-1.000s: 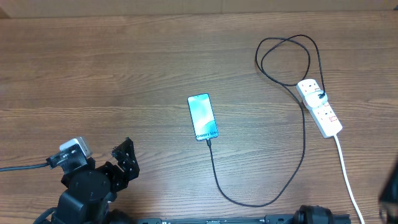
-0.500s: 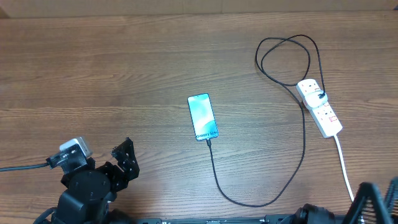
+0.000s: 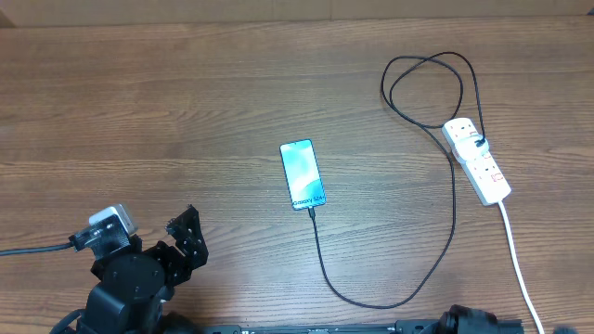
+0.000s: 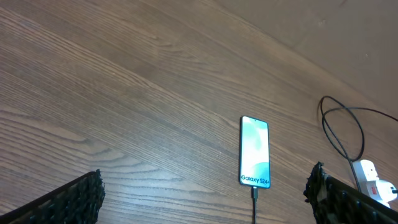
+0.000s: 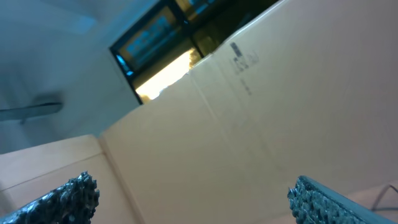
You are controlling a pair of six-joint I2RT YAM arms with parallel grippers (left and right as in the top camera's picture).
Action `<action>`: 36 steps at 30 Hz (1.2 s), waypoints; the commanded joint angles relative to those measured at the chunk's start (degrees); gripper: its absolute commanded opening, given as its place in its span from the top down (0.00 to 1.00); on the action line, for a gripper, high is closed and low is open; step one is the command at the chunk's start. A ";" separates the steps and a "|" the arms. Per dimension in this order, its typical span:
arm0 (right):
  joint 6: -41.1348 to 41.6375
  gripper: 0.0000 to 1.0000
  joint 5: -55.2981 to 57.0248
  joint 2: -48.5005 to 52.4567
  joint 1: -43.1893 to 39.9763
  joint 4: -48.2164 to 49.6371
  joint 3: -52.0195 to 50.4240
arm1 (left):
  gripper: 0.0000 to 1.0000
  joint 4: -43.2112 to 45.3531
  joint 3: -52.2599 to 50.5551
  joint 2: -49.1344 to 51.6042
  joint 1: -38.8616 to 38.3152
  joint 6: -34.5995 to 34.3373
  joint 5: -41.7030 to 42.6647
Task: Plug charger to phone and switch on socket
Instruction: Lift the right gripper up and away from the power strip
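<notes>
At the brown wooden table's near edge, the left gripper has its jaws spread wide and empty. The right gripper gapes wide too, holding nothing. The slim blue-screened phone lies mid-table. The thin black charger cable meets the phone's near end and loops to the white elongated socket strip at far right.

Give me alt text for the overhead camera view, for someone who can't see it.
A lit phone lies face up in the middle of the wooden table, its black charger cable looping from its bottom edge to the white socket at the right. The left gripper sits at the bottom left, holding nothing.
</notes>
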 commanded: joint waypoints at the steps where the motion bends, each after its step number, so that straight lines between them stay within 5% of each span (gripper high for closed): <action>1: -0.07 0.00 2.34 -1.88 1.84 -0.26 -0.04 | 0.00 0.20 -0.26 -0.28 -0.46 -0.94 0.07; 12: -0.02 0.00 3.48 -1.84 4.37 3.58 0.55 | 0.00 -0.04 -0.26 -0.24 -0.46 -0.94 0.07; 19: -0.02 0.00 19.17 -1.79 4.85 13.75 -0.81 | 0.01 -0.02 -0.26 -0.24 -0.46 -0.94 0.07; 36: 0.00 0.00 40.04 -1.77 4.87 42.18 -26.47 | 0.00 -0.02 -0.26 -0.24 -0.46 -0.94 0.07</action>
